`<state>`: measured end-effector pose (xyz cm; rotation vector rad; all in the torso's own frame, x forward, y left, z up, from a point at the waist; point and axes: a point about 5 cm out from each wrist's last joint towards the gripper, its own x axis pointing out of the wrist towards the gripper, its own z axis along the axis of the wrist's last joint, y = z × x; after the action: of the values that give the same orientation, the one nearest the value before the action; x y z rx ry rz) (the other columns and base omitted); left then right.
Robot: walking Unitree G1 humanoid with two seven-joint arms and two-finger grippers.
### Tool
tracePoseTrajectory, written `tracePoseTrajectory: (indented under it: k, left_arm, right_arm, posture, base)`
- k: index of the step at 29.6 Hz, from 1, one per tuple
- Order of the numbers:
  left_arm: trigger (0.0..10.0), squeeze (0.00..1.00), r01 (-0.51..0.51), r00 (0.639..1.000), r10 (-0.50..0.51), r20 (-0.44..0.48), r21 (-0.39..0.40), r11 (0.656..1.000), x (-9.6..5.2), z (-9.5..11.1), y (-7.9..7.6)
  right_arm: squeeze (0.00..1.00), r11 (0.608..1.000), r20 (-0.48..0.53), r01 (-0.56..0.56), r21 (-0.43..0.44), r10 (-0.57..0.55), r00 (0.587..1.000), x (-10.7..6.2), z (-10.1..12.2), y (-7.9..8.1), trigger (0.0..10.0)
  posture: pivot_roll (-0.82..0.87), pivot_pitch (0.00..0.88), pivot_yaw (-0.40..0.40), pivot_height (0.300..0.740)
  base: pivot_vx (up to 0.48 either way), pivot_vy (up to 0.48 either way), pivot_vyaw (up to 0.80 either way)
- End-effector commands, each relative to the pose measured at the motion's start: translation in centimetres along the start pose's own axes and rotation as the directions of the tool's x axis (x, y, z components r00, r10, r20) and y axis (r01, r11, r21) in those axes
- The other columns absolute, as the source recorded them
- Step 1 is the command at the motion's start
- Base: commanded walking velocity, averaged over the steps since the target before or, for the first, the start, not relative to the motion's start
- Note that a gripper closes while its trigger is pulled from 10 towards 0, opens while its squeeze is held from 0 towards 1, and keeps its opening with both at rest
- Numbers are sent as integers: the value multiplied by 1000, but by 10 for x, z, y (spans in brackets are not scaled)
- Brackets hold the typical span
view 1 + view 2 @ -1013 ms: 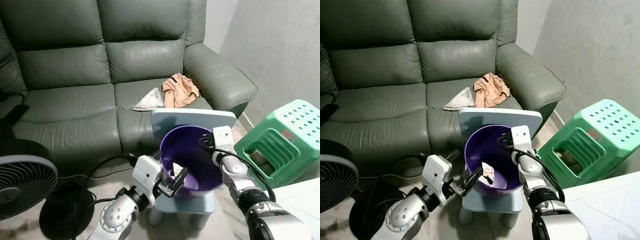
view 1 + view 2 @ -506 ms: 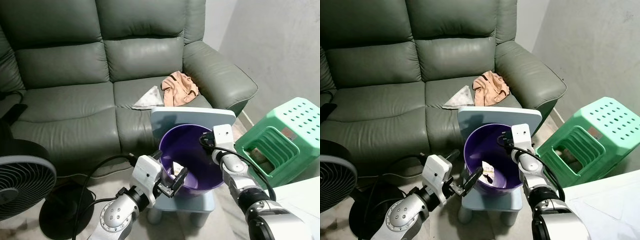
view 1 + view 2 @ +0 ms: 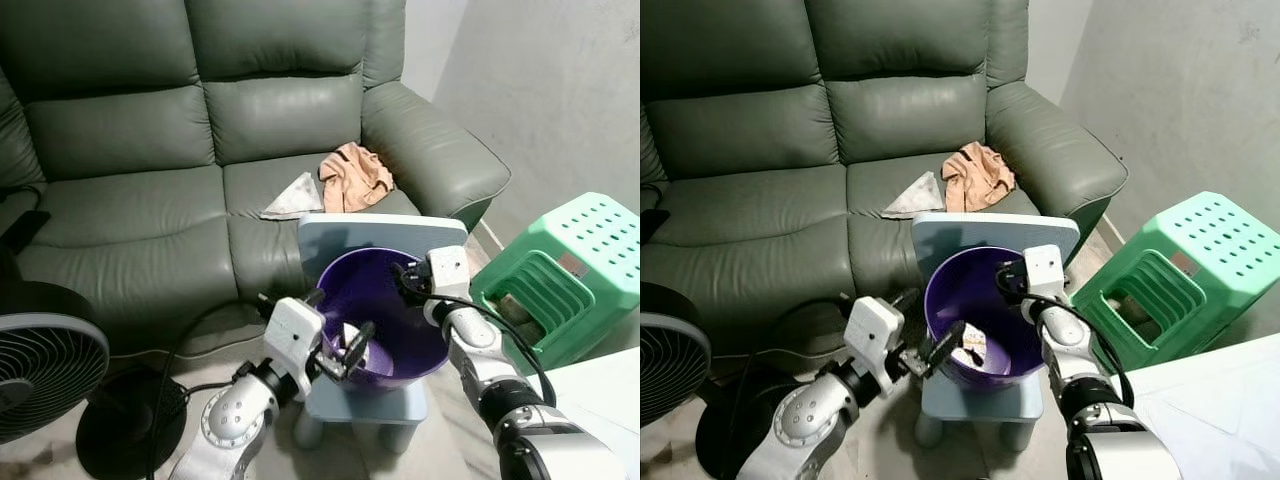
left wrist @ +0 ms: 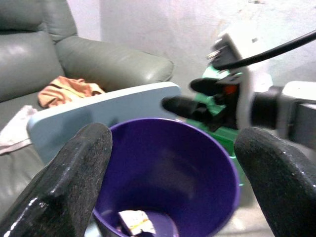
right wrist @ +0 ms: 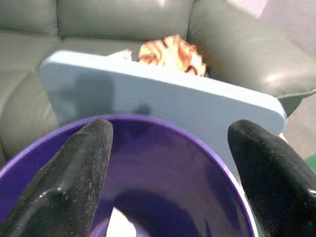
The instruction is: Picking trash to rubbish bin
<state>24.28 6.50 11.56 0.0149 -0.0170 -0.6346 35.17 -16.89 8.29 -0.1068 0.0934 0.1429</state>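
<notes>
Low in front of the robot, a purple rubbish bin (image 3: pixel 385 325) stands upright on a small pale blue stool (image 3: pixel 370 400), its round mouth facing up and tipped slightly toward the camera. The left gripper (image 3: pixel 345 352) hangs at the bin's near rim with its two black fingers (image 4: pixel 69 182) spread wide and holding nothing; in the left wrist view the fingers frame the bin's open mouth. The right gripper (image 3: pixel 408 282) sits at the bin's far right rim, its fingers (image 5: pixel 74 182) likewise spread wide and empty, one to each side of the opening in the right wrist view. At the bottom of the bin lies a small piece of white trash (image 3: pixel 973 344) with some printing on it, lying flat. Behind the bin a pale blue board (image 3: pixel 380 238) stands on edge, its long axis running left to right. Behind that is a green leather sofa (image 3: pixel 150 170), with a crumpled tan cloth (image 3: pixel 355 178) and a flat white piece of paper (image 3: pixel 293 198) just beside each other on its right seat cushion. A green plastic stool (image 3: pixel 560 275) stands upright at the right, and a black fan (image 3: pixel 45 365) stands on the floor at the left.
</notes>
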Motion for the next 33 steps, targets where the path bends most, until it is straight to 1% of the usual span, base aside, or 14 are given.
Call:
tracePoseTrajectory:
  k: [1, 3, 6, 7, 10, 12, 13, 14, 16, 18, 22, 24, 27, 33]
  left_arm:
    - [10000, 0, -49, 999, 49, 5, 26, 998, 1, 0, 7]
    - [10000, 0, -90, 996, 90, 11, 42, 995, 3, 0, 15]
    - [10000, 0, -169, 985, 168, 24, 41, 985, 7, 3, 34]
    - [10000, 0, -176, 984, 175, 28, 41, 983, 7, 4, 36]
    - [10000, 0, -255, 966, 254, 42, 29, 966, 9, 8, 57]
    - [10000, 0, -268, 962, 267, 52, 22, 963, 10, 10, 63]
    - [10000, 0, -299, 953, 297, 64, 25, 954, 10, 12, 74]
    - [10000, 0, -299, 953, 297, 64, 25, 954, 10, 12, 74]
    - [10000, 0, -345, 936, 344, 76, -2, 939, 12, 15, 89]
    - [10000, 0, -369, 927, 365, 83, 24, 929, 13, 17, 98]
    - [10000, 0, -393, 915, 392, 97, -2, 919, 14, 21, 109]
    - [10000, 0, -397, 913, 396, 102, -9, 918, 14, 21, 111]
    - [10000, 0, -416, 902, 417, 111, -33, 909, 15, 23, 120]
    - [10000, 0, -420, 896, 423, 134, -52, 906, 15, 23, 121]
  right_arm:
    - [0, 1000, 44, 27, 0, -27, 999, -2, 5, -8, 10000]
    - [0, 999, 85, 42, 15, -43, 995, -3, 10, -11, 10000]
    - [0, 997, 170, 61, 47, -68, 983, -7, 18, -17, 10000]
    - [0, 997, 178, 62, 52, -70, 982, -8, 19, -18, 10000]
    - [0, 995, 242, 69, 69, -84, 967, -15, 24, -24, 10000]
    - [0, 994, 253, 87, 65, -101, 962, -18, 25, -26, 10000]
    - [0, 992, 280, 101, 73, -118, 953, -22, 27, -29, 10000]
    - [0, 992, 280, 101, 73, -118, 953, -22, 27, -29, 10000]
    - [0, 990, 317, 118, 81, -137, 939, -30, 31, -31, 10000]
    - [0, 987, 328, 132, 95, -156, 932, -36, 33, -33, 10000]
    - [0, 981, 346, 146, 126, -182, 921, -45, 34, -33, 10000]
    - [0, 981, 345, 145, 132, -183, 921, -47, 35, -32, 10000]
    - [0, 977, 346, 163, 141, -203, 916, -53, 35, -31, 10000]
    - [0, 972, 312, 183, 149, -222, 924, -56, 36, -30, 10000]
  posture:
    - [-13, 99, -78, 740]
    - [-13, 88, -77, 740]
    - [-16, 69, -76, 740]
    - [-16, 69, -76, 740]
    - [-18, 49, -75, 740]
    - [-20, 38, -75, 740]
    - [-22, 28, -74, 740]
    - [-22, 28, -74, 740]
    - [-27, 13, -72, 740]
    - [-29, 5, -72, 740]
    - [-33, 0, -71, 740]
    - [-36, 0, -71, 740]
    - [-41, 0, -70, 740]
    - [-44, 0, -69, 740]
  base:
    - [0, 0, 0]
    - [0, 0, 0]
    - [0, 0, 0]
    - [0, 0, 0]
    - [0, 0, 0]
    - [0, 0, 0]
    - [0, 0, 0]
    - [0, 0, 0]
    - [0, 0, 0]
    - [0, 0, 0]
    - [0, 0, 0]
    - [0, 0, 0]
    - [0, 0, 0]
    - [0, 0, 0]
